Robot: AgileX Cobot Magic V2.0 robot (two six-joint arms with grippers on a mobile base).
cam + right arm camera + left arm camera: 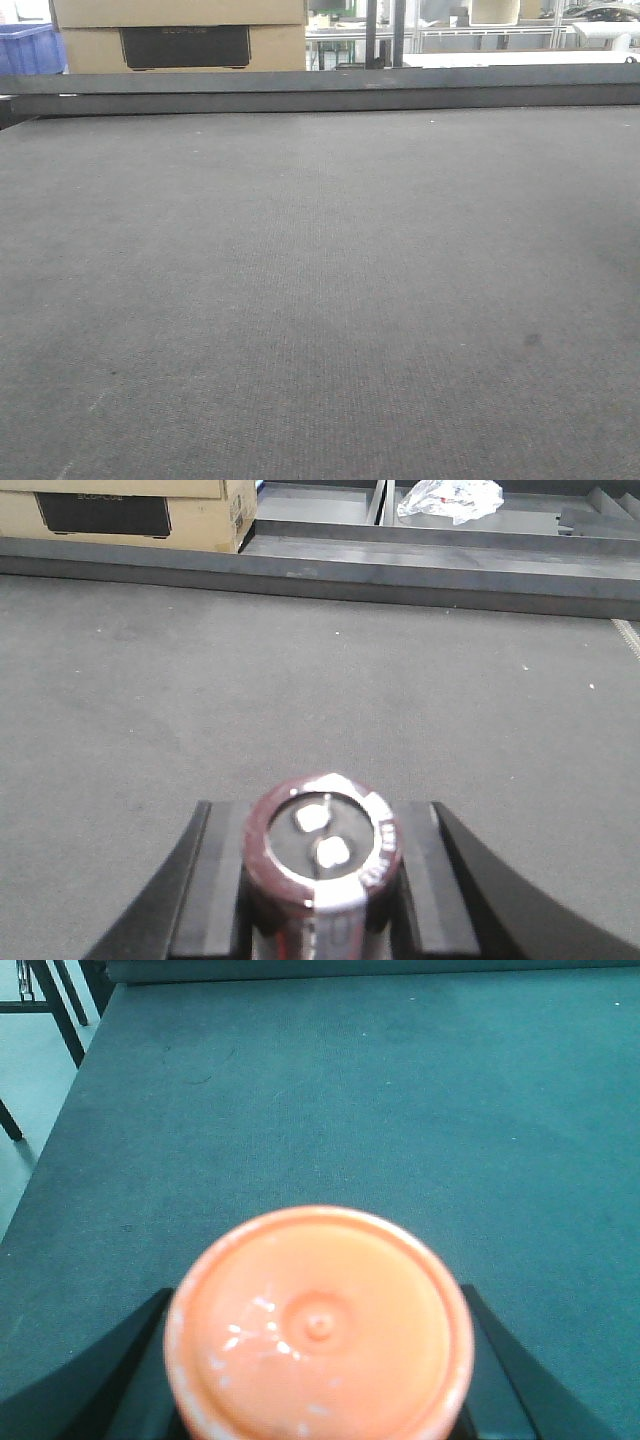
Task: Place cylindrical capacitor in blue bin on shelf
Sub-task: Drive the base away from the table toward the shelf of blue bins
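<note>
In the right wrist view the cylindrical capacitor (322,845) is a dark maroon can with a silver stripe and two metal terminals on its end face. My right gripper (322,880) is shut on it, with a black finger against each side, above the grey table (300,680). The left gripper (318,1370) is shut on a round orange object (318,1320) that fills the space between its black fingers (120,1370). A blue bin (28,48) shows at the far left behind the table. I cannot make out the shelf. Neither gripper shows in the front view.
A cardboard box (180,35) stands behind the raised dark ledge (320,92) at the table's far edge. Crumpled white plastic (450,497) lies beyond the ledge. The table's left edge (45,1175) drops to the floor, with dark frame legs (60,1015) there.
</note>
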